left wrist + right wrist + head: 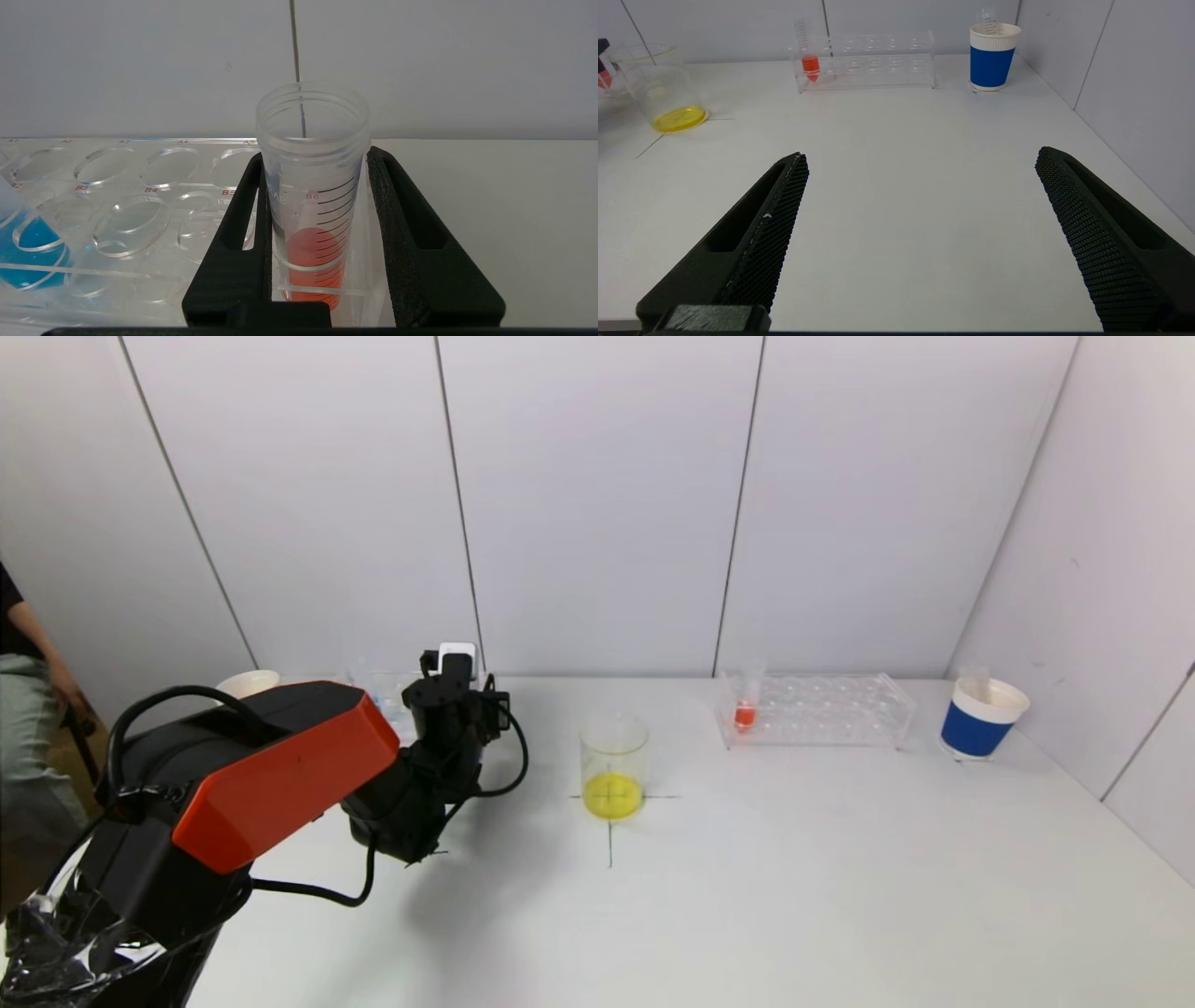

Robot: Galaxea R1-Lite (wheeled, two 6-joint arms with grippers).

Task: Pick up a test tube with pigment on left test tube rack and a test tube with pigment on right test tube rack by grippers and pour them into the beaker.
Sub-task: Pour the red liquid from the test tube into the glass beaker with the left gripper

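My left gripper [315, 156] is at the left clear rack [121, 186], shut on a test tube of orange-red pigment [313, 261] that stands upright in slot B6. In the head view that gripper [456, 683] hides the tube. The glass beaker [613, 765], with yellow liquid at its bottom, stands mid-table on a cross mark; it also shows in the right wrist view [658, 88]. The right clear rack [831, 709] holds one tube of red pigment [745, 713] at its left end, also seen in the right wrist view [810, 63]. My right gripper [922, 158] is open and empty over the table's near right part.
A tube of blue liquid [28, 247] stands in the left rack. A blue paper cup [982, 719] stands right of the right rack, by the side wall. A white cup [247, 683] sits at the back left. A person [23, 709] stands at the left edge.
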